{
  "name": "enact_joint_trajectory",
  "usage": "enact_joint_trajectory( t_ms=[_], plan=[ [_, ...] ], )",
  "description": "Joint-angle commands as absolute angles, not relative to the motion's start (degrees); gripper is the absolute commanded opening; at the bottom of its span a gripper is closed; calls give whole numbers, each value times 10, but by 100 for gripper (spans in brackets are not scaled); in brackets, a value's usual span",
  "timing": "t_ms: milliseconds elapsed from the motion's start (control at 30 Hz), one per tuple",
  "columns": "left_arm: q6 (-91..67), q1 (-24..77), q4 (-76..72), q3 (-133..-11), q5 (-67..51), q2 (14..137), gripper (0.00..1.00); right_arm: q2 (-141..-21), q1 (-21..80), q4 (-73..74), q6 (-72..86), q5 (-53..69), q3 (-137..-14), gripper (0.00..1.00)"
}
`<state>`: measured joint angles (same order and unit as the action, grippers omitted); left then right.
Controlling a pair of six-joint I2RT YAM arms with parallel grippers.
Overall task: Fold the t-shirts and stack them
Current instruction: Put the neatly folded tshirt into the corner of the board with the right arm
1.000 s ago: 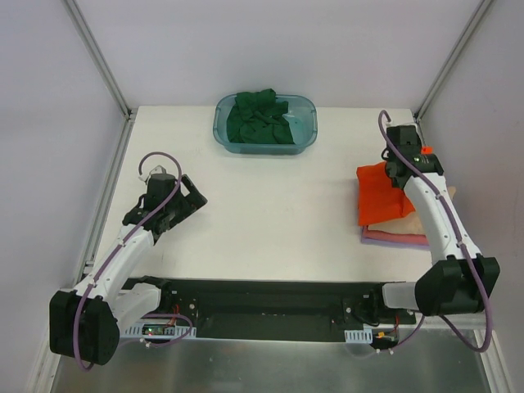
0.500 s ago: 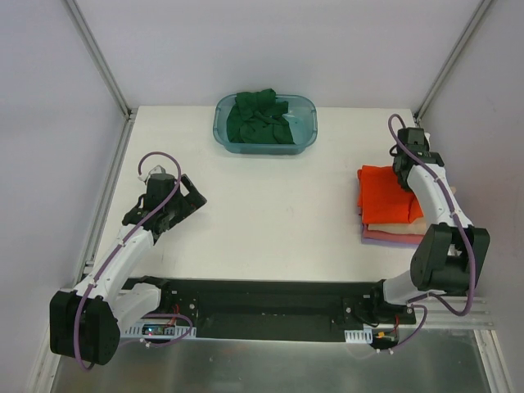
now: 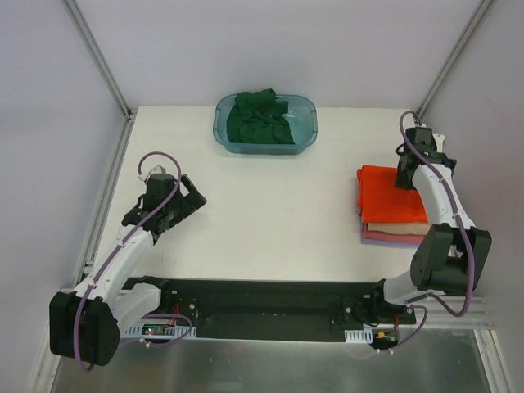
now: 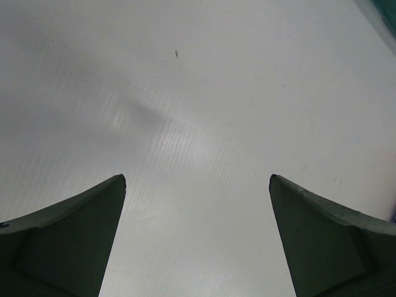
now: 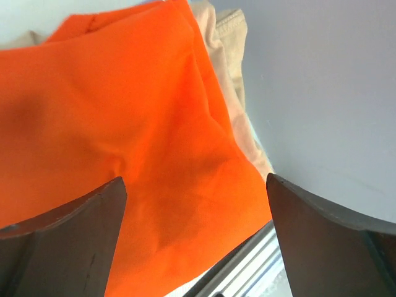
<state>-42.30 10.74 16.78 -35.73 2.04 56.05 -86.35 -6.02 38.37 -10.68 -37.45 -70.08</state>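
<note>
My right pincer (image 3: 407, 173) has drawn back, jaws wide and empty, leaving the bright orange-red cloth t-shirt (image 3: 383, 195) atop the folded beige t-shirt (image 3: 399, 219); the crumpled dark green t-shirt (image 3: 262, 121) comes next.

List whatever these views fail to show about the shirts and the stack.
- Top view: how many shirts the dark green cloth holds; it lies crumpled in the teal tub.
- Top view: the stack's lower layers; the orange shirt covers them, leaving thin edges.
- Right wrist view: the orange shirt's full outline; the frame edges and the right gripper cut it off.
</note>
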Motion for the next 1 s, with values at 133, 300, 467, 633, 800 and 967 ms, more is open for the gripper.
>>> enact_joint_trajectory(
  t_ms=[133, 300, 467, 633, 800, 967],
  plan=[
    [-397, 100, 171, -372, 1, 519, 99, -681, -62, 339, -17, -202, -667, 96],
    [-396, 100, 178, -381, -30, 495, 99, -564, -62, 242, 14, -43, -557, 96],
    [-395, 100, 184, -371, -40, 462, 99, -474, -62, 239, 20, 55, -503, 96],
    [-376, 100, 185, -357, -29, 390, 99, -360, -62, 230, 37, 86, -440, 96],
    [-370, 100, 181, -328, 11, 318, 99, -266, -62, 234, 26, 81, -375, 96],
    [-366, 100, 170, -325, 4, 295, 99, -224, -62, 236, 28, 63, -344, 96]
  ],
)
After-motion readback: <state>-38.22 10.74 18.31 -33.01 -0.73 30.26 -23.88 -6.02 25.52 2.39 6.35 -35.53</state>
